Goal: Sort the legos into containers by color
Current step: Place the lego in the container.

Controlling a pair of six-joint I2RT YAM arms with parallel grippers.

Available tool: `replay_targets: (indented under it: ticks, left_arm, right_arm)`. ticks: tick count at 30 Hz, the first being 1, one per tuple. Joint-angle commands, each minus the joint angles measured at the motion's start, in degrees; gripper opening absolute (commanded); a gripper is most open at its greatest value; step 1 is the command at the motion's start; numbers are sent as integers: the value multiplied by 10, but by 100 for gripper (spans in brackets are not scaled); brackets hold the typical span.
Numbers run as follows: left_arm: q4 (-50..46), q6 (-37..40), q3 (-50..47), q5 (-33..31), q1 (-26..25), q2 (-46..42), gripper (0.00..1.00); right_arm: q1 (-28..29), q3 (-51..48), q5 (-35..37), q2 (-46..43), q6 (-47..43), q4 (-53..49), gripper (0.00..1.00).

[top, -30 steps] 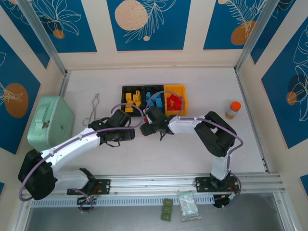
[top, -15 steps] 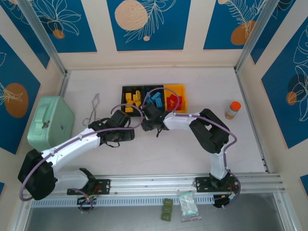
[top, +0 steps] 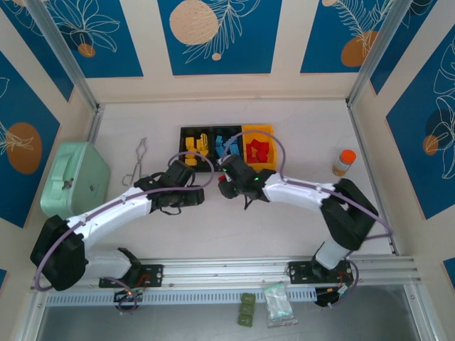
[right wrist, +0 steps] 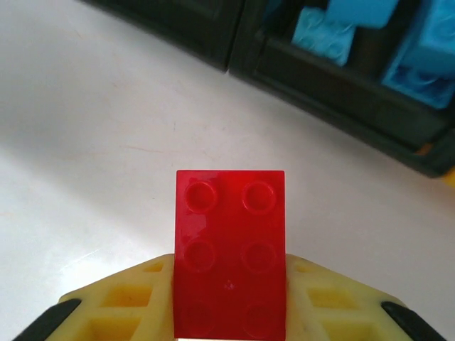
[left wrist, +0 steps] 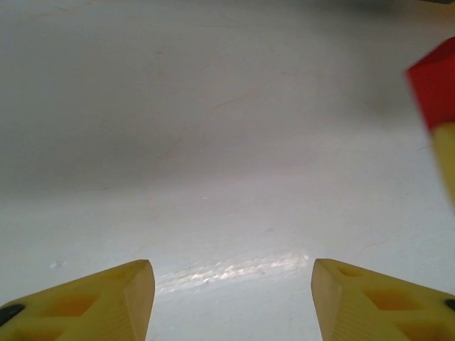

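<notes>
One red brick (right wrist: 230,256) is what you've got in hand. It sits dead centre between the jaws of the right gripper (right wrist: 230,288), studs facing the wrist cam, and the yellow fingers (right wrist: 114,302) are pinched in on its two long flat sides.

Handling-wise I'd call it easy. It's hard plastic, stiff and very light, so you won't crush it. The side walls look glossy, though, so I'd guess they're a bit slick. Roughly half the brick also pokes out ahead of the fingertips, so it could pivot if you swing fast. The flat sides are the right place to hold it, not the studs. If you ever re-grip, take it further back between the pads.

Straight ahead of those jaws and off to the right is the black bin (right wrist: 334,106) with the blue legos (right wrist: 323,35). That's the wrong one. From the top view, the yellow bin (top: 269,131) holding the reds is the next one further right.

Your left gripper (left wrist: 231,273) has its jaws apart with nothing between them, just bare table (left wrist: 213,142). The red brick shows ahead and to the right of its fingertips.
</notes>
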Motion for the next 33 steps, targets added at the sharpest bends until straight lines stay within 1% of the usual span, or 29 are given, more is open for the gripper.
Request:
replay_targets:
  ticks: [1, 6, 9, 12, 17, 21, 23, 26, 27, 28, 33]
  left_arm:
    - [54, 16, 9, 38, -10, 23, 60]
    - [76, 18, 41, 53, -26, 69, 60]
    - [81, 19, 54, 54, -35, 84, 60]
    - [84, 16, 56, 52, -41, 87, 60]
    - [78, 11, 50, 45, -44, 79, 60]
    - [71, 10, 44, 36, -44, 72, 60]
    - [70, 9, 43, 34, -44, 72, 60]
    - [69, 7, 42, 32, -44, 71, 60]
    - [69, 7, 42, 31, -44, 70, 60]
    - [68, 8, 42, 30, -44, 69, 60]
    - [56, 9, 44, 11, -43, 61, 61]
  right_arm:
    - [-35, -10, -17, -52, 25, -47, 31]
    - [-125, 3, -63, -74, 40, -86, 31]
    - [-176, 25, -91, -53, 42, -94, 31]
    - [-209, 58, -101, -14, 44, -102, 31]
    - [-234, 106, -104, 47, 43, -105, 32]
    - [-241, 139, -101, 85, 43, -106, 35]
    - [-242, 152, -101, 101, 47, -110, 40]
    - [-242, 165, -102, 108, 54, -113, 56]
    - [-241, 165, -101, 106, 56, -113, 59]
    - [-241, 164, -99, 103, 57, -113, 61]
    - [-242, 145, -99, 59, 55, -114, 64]
